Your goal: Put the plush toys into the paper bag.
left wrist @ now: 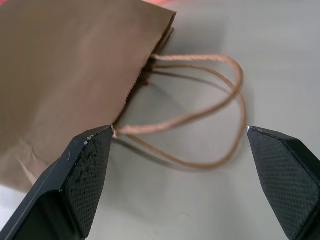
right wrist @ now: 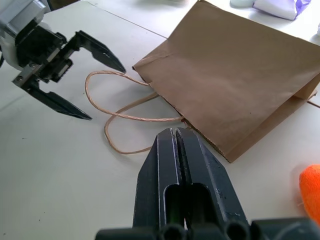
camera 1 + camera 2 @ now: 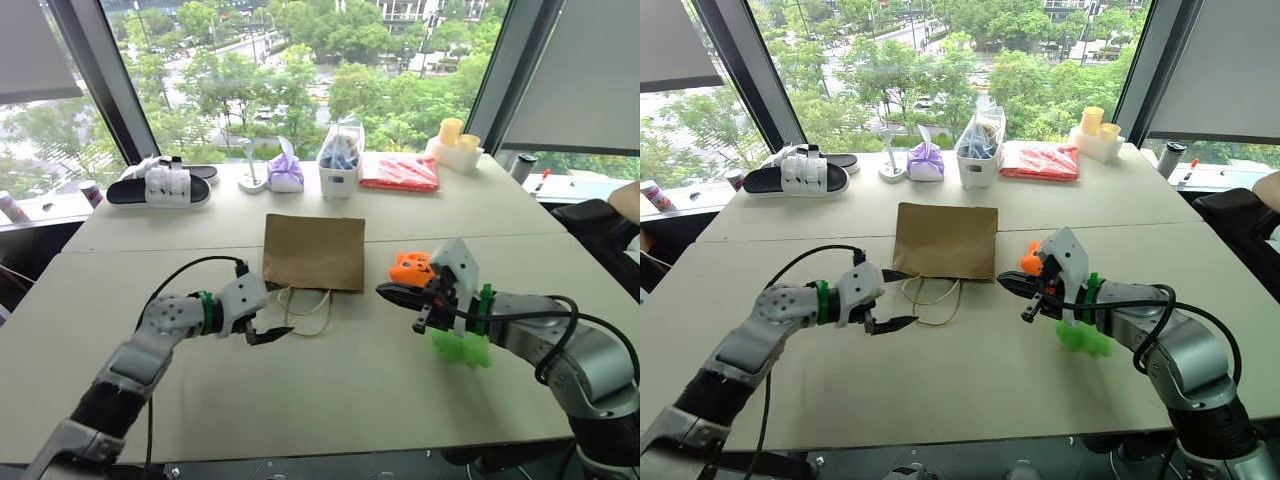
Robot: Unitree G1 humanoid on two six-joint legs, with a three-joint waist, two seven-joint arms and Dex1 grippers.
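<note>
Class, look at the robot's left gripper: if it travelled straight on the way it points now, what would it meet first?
Most likely the tan loop handles of the paper bag, which lie between the open fingers of the left gripper; the bag's mouth edge follows, though depth is uncertain.

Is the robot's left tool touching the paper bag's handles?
Apart. In the right wrist view the open left tool sits beside the handles of the paper bag, with bare table showing between its lower fingertip and the loops.

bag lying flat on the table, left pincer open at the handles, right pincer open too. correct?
Not quite: the right pincer is shut, its fingers pressed together in the right wrist view. The paper bag does lie flat, and the left pincer is open at the handles.
</note>
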